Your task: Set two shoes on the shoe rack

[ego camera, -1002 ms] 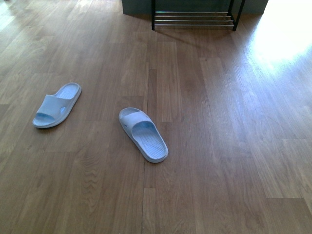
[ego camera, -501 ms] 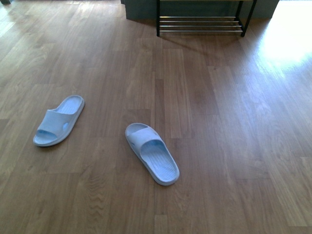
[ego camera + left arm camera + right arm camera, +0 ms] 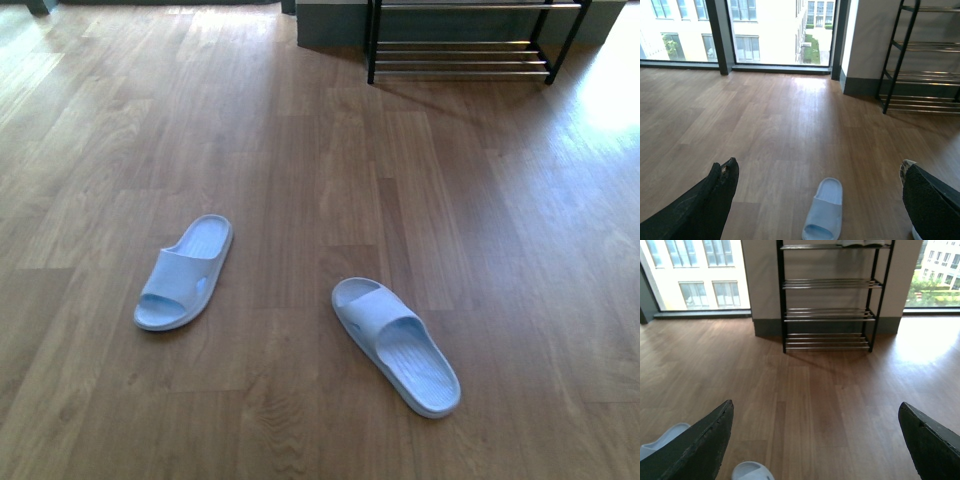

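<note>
Left gripper (image 3: 818, 166) and right gripper (image 3: 815, 406) are both spread wide and hold nothing. The slides lie on the wood floor (image 3: 520, 230), well apart from the shoe rack (image 3: 460, 45).

In each wrist view the two dark fingers stand at opposite edges with only bare floor and footwear showing between them. In the front view, the nearer slide (image 3: 396, 347) lies sole-down to the right, heel towards the robot and angled rightward. The farther slide (image 3: 185, 272) lies sole-down to the left, a little farther off, heel pointing away, well apart from the first. Beyond both, the shoe rack stands against a grey-skirted wall (image 3: 765, 285). It has a black frame and four tiers of silver rods, and something pale on the top tier is cut off by the picture's edge.
</note>
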You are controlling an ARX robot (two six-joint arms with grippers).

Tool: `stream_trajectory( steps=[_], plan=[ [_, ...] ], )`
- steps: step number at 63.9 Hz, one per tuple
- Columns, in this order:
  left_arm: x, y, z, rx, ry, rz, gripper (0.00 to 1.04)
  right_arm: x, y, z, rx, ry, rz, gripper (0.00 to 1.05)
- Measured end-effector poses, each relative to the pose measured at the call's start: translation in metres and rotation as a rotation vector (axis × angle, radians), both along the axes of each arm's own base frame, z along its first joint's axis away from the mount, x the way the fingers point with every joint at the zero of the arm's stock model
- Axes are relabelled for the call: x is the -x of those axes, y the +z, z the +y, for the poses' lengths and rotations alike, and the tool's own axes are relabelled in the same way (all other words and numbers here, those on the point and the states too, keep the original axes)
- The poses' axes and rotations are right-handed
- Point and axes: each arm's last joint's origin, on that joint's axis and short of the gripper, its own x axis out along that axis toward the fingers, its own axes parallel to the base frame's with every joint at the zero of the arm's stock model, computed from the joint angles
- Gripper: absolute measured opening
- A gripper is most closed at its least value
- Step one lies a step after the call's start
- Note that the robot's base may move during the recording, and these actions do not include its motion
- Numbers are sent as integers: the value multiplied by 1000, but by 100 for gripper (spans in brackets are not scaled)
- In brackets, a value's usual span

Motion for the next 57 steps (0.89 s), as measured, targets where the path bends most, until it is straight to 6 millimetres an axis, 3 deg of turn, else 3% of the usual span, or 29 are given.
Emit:
stream_trajectory(
  steps=[24,35,42,48,52,57],
  plan=[
    [0,0,0,0,-2,0,95,0,0,0,0,2,3,96],
    [0,0,0,0,-4,0,95,-15,1,2,0,327,128,96],
    [0,0,0,0,-4,0,95,-42,6,2,28,360,168,96],
    [0,0,0,0,-4,0,95,-77,3,-2,59,349,206,96],
    [0,0,0,0,-4,0,95,-105,-8,-4,93,351,255,96],
    [0,0,0,0,-4,0,95,-139,-37,-7,143,342,347,96]
  ],
)
